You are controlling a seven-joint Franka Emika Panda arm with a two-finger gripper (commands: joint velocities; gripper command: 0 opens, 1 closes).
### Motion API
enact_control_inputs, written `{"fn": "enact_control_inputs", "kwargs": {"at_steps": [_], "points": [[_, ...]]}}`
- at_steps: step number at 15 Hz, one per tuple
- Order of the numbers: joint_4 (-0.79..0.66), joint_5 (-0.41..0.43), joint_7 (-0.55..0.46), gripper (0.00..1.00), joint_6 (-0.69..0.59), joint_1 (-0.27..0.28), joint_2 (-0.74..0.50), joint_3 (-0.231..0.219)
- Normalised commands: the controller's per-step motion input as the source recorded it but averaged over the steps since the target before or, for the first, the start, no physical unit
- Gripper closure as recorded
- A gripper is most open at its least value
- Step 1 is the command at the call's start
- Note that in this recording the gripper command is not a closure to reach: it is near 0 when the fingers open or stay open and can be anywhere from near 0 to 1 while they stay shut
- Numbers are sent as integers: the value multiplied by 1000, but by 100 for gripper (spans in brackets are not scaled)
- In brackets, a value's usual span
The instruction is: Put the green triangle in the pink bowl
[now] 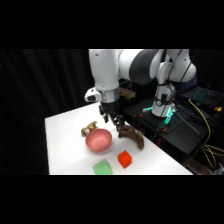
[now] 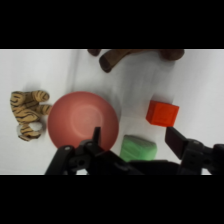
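Green triangle (image 2: 138, 148) lies between the spread fingertips (image 2: 172, 137).
Gripper (image 2: 133, 135) wide open, empty; pink bowl (image 2: 82, 121) beside one finger.

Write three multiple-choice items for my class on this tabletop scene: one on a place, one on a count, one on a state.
1. Where is the striped tiger toy?
A. Inside the pink bowl
B. Beside the pink bowl, on the table
C. On the red cube

2. How many red cubes are there?
A. One
B. Two
C. Three

3. What does the pink bowl hold?
A. The green triangle
B. The brown object
C. Nothing

Key: 1 B, the toy lies just outside the bowl's rim. 2 A, a single red cube shows. 3 C, the green triangle and the brown object lie outside it.
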Motion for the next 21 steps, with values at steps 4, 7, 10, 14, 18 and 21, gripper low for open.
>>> {"fn": "enact_control_inputs", "kwargs": {"at_steps": [4, 7, 10, 14, 18, 21], "points": [[419, -115, 22, 0, -96, 119, 416, 68], [554, -143, -3, 0, -92, 100, 476, 21], [632, -130, -58, 0, -118, 72, 484, -6], [522, -88, -127, 0, -109, 43, 380, -16], [383, -55, -201, 0, -79, -6, 287, -17], [424, -89, -257, 0, -54, -15, 328, -15]]}}
